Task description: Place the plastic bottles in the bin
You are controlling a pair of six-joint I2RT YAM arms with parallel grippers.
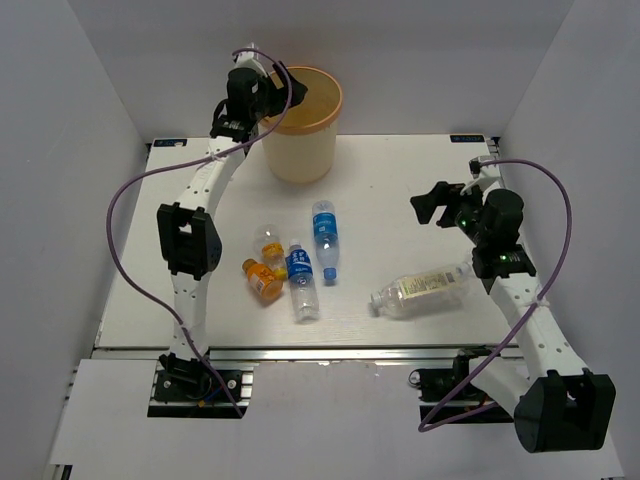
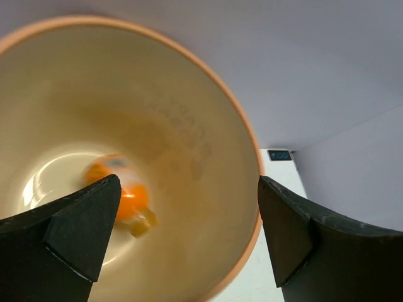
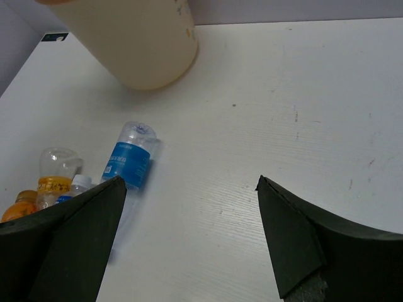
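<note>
The tan bin (image 1: 300, 150) stands at the back of the table. My left gripper (image 1: 283, 95) hangs open over its left rim. In the left wrist view (image 2: 189, 220) it is empty, and one orange bottle (image 2: 123, 195) lies blurred on the bin's (image 2: 208, 126) floor. On the table lie two blue-labelled bottles (image 1: 325, 238) (image 1: 301, 278), two orange-tinted ones (image 1: 263, 280) (image 1: 271, 243) and the larger clear bottle (image 1: 420, 290). My right gripper (image 1: 432, 207) is open and empty above the table's right, further back than the large bottle; its wrist view (image 3: 189, 233) shows a blue-labelled bottle (image 3: 129, 160) ahead on the left.
White walls close in the table (image 1: 400, 170) at the back and both sides. The right wrist view shows the bin's wall (image 3: 135, 38) far ahead and the orange-tinted bottles (image 3: 56, 173) at the left edge. Purple cables loop from both arms.
</note>
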